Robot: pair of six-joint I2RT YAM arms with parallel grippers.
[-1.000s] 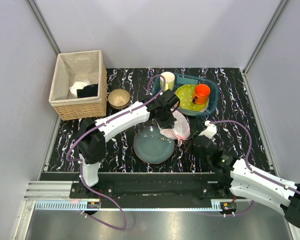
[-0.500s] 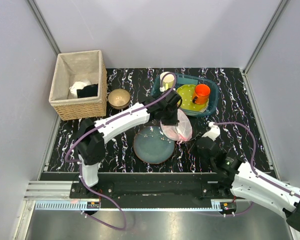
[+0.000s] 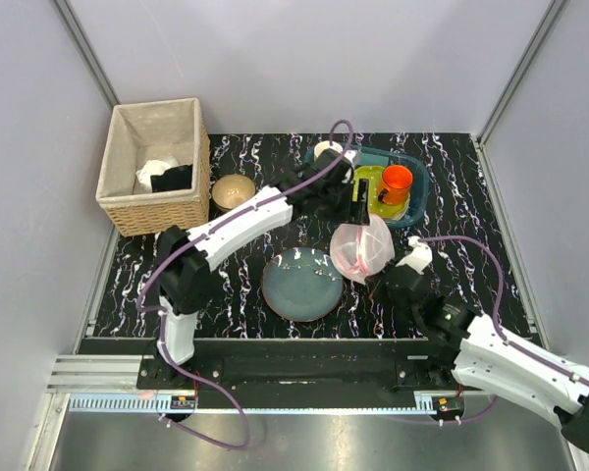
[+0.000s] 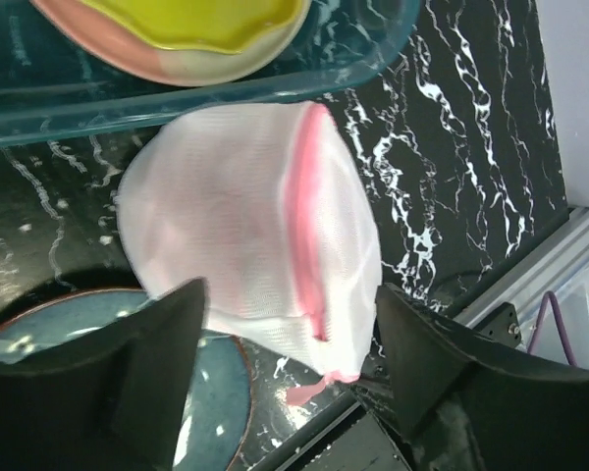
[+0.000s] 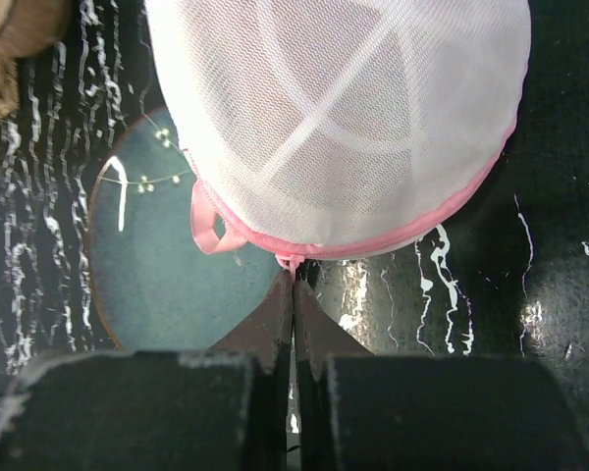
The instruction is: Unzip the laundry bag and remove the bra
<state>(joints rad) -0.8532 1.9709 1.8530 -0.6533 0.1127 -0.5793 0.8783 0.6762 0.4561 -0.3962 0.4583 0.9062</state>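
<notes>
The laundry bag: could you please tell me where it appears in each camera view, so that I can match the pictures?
Top external: the laundry bag sits right of centre, just right of the blue-grey plate.
Left wrist: the bag is in the centre, with the plate at lower left.
Right wrist: the bag fills the upper half, with the plate at lower left.
Shared landmark: the blue-grey plate.

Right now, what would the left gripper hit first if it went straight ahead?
Probably the laundry bag, framed between the open fingers of the left gripper; its distance is unclear.
</notes>
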